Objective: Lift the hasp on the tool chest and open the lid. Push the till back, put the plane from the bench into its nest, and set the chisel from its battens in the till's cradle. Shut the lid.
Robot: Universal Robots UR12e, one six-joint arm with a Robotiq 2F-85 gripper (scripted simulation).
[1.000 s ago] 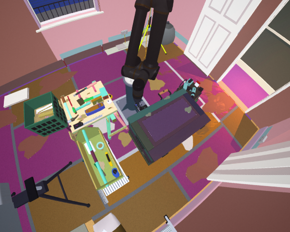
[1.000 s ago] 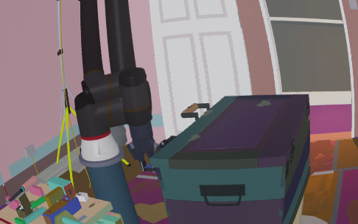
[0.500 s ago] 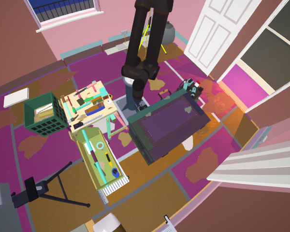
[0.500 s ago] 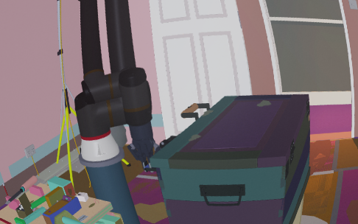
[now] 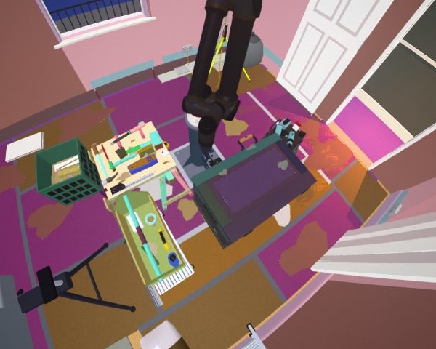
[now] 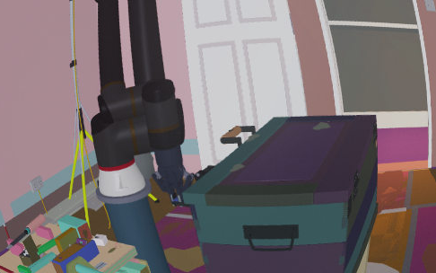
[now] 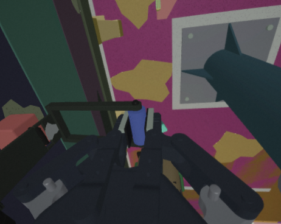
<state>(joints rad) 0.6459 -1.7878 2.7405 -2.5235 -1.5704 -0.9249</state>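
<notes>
The hasp [image 7: 95, 106] on the tool chest [image 5: 248, 188] is mostly hidden from the side cameras behind my arm; the wrist camera shows its dark strap reaching out from the chest's green front edge to a blue grip [image 7: 137, 129]. My gripper [image 7: 137, 127] has its two fingers closed on that blue grip. The chest's purple lid [image 6: 298, 155] is down. The plane [image 5: 142, 164], blue with a brown body, lies on the workbench [image 5: 132, 161] left of the chest.
A long green tote [image 5: 149, 236] with tools stands on the floor in front of the bench. A green crate [image 5: 66, 171] sits left of the bench. My arm's pedestal [image 6: 132, 224] stands close behind the chest. A tripod [image 5: 72, 281] occupies the near left floor.
</notes>
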